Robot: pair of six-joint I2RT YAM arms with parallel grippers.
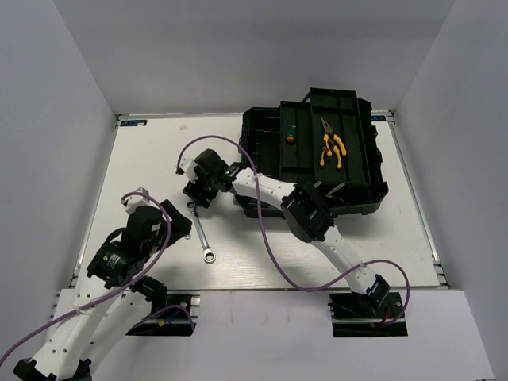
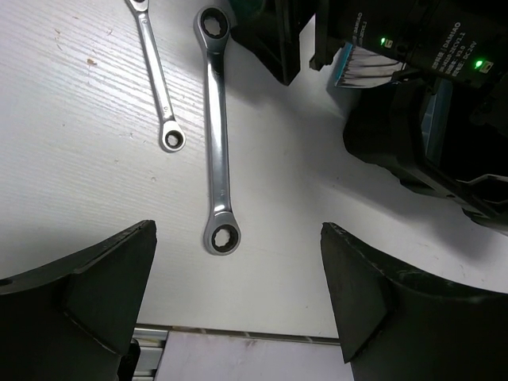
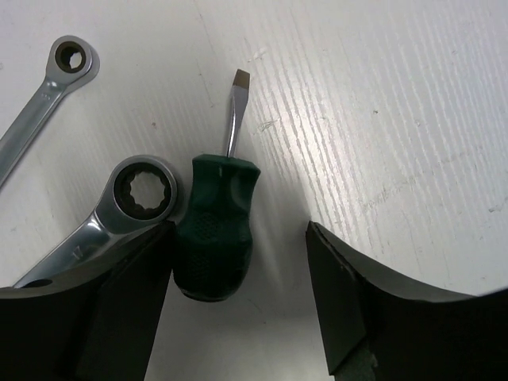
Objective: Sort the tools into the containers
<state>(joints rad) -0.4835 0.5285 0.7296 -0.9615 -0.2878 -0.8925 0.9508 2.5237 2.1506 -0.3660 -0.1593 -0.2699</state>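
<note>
A stubby green-handled screwdriver point(image 3: 213, 238) is flanked by the right gripper point(image 3: 238, 234), spread wide. The left gripper point(image 2: 236, 236) is likewise spread wide.

pliers point(image 1: 332, 148) and a screwdriver point(image 1: 290, 132) lie in the toolbox point(image 1: 361, 198), wrench point(image 1: 202, 236) on table point(image 1: 381, 254).

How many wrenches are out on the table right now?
2. The longer wrench lies on the table ahead of the left pincer; the short wrench lies beside it, apart. The arms could hide more.
</note>
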